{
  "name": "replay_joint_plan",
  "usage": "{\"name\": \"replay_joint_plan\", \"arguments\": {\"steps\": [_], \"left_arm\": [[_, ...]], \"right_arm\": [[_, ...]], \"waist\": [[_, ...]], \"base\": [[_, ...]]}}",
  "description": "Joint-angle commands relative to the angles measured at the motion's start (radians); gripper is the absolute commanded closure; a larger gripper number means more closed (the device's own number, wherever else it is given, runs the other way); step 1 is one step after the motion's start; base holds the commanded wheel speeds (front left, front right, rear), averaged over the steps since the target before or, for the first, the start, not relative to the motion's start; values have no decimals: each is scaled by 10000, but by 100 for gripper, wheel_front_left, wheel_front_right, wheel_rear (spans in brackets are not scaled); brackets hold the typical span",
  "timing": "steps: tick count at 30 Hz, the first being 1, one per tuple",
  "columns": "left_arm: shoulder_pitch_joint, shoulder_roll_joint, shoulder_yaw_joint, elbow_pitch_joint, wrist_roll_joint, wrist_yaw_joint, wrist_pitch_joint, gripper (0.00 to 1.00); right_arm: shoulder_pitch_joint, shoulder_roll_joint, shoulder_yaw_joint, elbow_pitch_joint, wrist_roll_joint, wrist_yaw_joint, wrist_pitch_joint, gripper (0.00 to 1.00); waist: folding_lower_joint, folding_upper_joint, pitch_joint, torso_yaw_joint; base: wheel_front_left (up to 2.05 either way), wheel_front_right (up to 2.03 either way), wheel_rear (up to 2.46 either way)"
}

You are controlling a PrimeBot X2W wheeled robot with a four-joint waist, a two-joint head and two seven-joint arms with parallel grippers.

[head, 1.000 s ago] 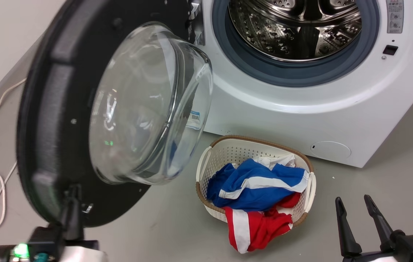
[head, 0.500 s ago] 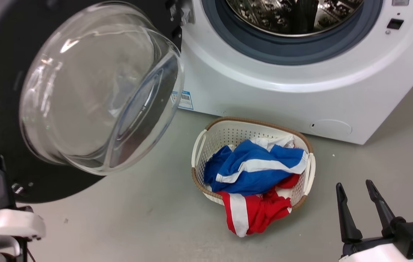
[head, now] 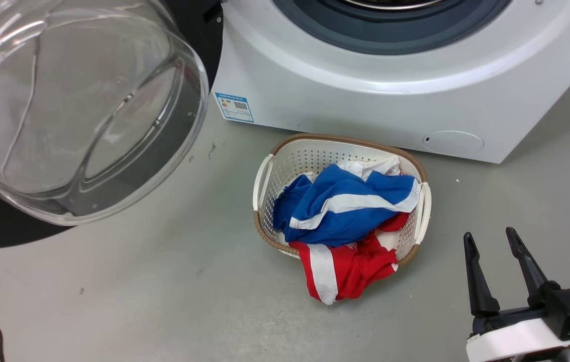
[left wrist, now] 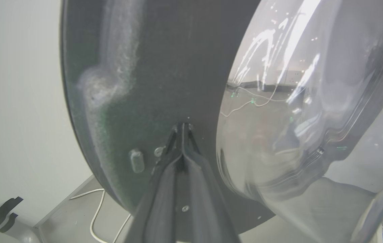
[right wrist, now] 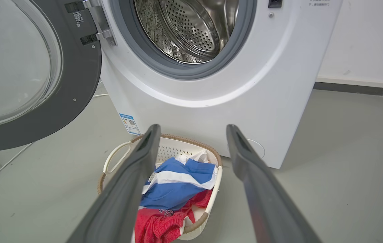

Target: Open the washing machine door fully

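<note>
Tips of the left fingers (left wrist: 168,175), pressed together, touch the washing machine door (left wrist: 151,67); right fingers (right wrist: 134,175) spread.

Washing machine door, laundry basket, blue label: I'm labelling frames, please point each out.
washing machine door (right wrist: 78,77), right wrist view, black rim.
laundry basket (head: 258,185), head view, left handle.
blue label (head: 234,106), head view, its middle.

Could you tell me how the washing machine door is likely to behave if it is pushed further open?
The washing machine door looks like a rigid disc, so it should swing on its metal hinge rather than flex. Its thick glass bowl suggests it is heavy. The shut left gripper has only its tips at the flat face, so they may slide.
</note>
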Motion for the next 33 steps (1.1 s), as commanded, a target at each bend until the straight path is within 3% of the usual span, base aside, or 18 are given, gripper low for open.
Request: {"name": "replay_joint_plan", "arguments": {"steps": [1,12,20,26,33], "left_arm": [[-347,201,163,358,-115,-54,-87,100],[-1565,714,378,2299,-274,-439,-362,100],[-2028,820,276,3427,-4,-842,-502,100],[-1501,584,652,2709,608,-1075,-510,100],[-613,-208,830,347,1629,-1191,-498,100]], "right_arm": [[-168,12,7,17,-92,-2,-21,0],[-355,12,-3,105,-169,-2,-22,0],[-137,13,-42,275,-17,-2,-22,0],[116,13,-72,244,169,-2,-22,0],[478,13,-258,-6,231,-2,-22,0]], "waist": [[-1,0,114,-85],[-1,0,294,-320],[-1,0,-235,-400],[-1,0,-958,-434],[-1,0,-1758,-472]], "base": [[0,0,0],[0,0,0],[0,0,0],[0,0,0],[0,0,0]]}}
